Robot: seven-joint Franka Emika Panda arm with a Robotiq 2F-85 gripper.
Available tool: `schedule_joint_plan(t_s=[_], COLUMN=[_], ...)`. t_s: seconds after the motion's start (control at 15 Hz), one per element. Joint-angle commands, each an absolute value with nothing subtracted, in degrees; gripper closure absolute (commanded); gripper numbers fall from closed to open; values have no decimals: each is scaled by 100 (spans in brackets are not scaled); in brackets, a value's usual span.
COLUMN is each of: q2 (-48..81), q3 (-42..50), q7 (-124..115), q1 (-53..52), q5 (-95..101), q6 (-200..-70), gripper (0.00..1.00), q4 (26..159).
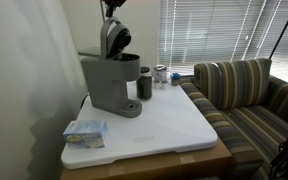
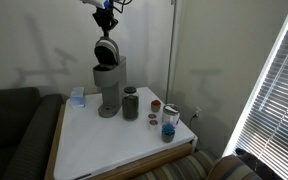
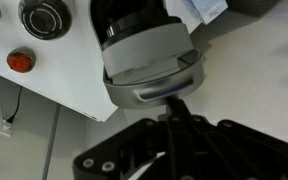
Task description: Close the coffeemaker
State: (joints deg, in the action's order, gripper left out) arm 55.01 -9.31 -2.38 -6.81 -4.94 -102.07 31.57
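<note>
Your fingers (image 3: 175, 110) look drawn together into one narrow dark stem in the wrist view, gripping nothing. Their tips lie at the front rim of the coffeemaker's (image 3: 149, 65) grey lid (image 3: 144, 50), but whether they touch it is hard to tell. In an exterior view the fingers (image 2: 105, 17) hang just above the lid (image 2: 106, 50), which stands raised.

Across the white bench (image 2: 104, 150) from left to right you have a blue packet (image 2: 77, 97) by the edge, the coffeemaker (image 2: 109, 90) toward the rear, a dark lidded jar (image 2: 131, 103) just beside it, then small jars (image 2: 169, 123) near the right edge. The front half of the bench lies open.

In an exterior view the top edge cuts off your arm, and the jars are too small to read.
</note>
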Motion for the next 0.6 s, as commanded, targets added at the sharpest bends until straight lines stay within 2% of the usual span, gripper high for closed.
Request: schedule_joint_plan(t_s=[0.0,0.2,0.53], q2=[5708,5700,5483], q3=[-988,-1013,-884], q7=[-297,-325,-851], q1=[-664,-628,-651], q5=[-589,-619,-501], q6=[-10519,-10504,-9708], gripper=[100,100,100], q4=[2979,2983,3139])
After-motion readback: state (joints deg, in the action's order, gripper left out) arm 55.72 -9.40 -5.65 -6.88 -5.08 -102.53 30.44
